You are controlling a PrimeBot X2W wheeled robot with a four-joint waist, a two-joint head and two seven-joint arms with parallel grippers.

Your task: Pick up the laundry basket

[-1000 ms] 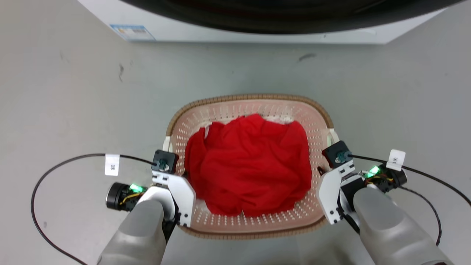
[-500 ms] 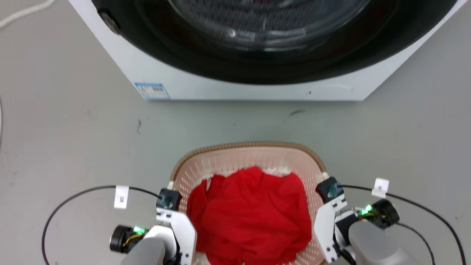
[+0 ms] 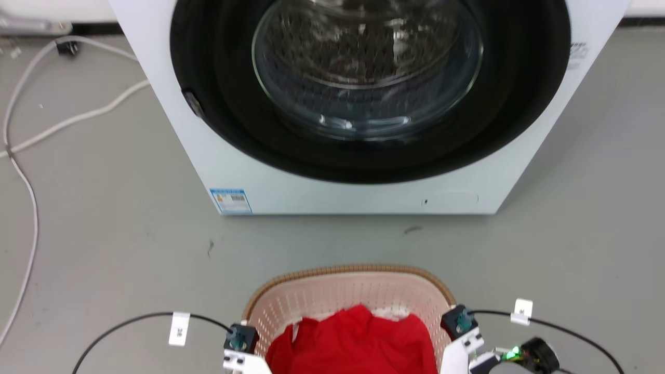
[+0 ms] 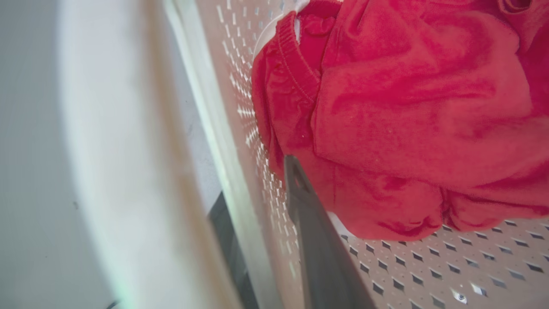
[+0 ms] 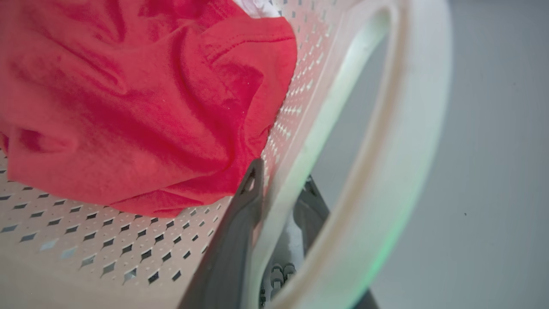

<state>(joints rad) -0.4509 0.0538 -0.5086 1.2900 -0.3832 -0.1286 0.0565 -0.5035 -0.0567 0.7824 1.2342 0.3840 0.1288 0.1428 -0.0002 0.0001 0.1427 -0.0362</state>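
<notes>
The laundry basket (image 3: 347,271), pale pink with perforated walls and a brown woven rim, sits at the bottom middle of the head view with a red garment (image 3: 358,343) heaped inside. My left gripper (image 4: 261,214) is shut on the basket's left wall (image 4: 240,141): one dark finger (image 4: 313,244) is inside and the other outside, by the white handle (image 4: 128,171). My right gripper (image 5: 279,193) is shut on the right wall in the same way, with a finger (image 5: 240,223) inside and the handle loop (image 5: 386,163) beside it.
A white front-loading washing machine (image 3: 234,156) with a round dark door (image 3: 369,83) stands on the grey floor just beyond the basket. Pale cables (image 3: 31,130) trail over the floor at the far left. Black cables (image 3: 124,324) loop out from both wrists.
The head camera has moved: the picture has slid down, bringing more of the washing machine door into it, and the basket now lies at the bottom edge. Both grippers keep their hold on the basket.
</notes>
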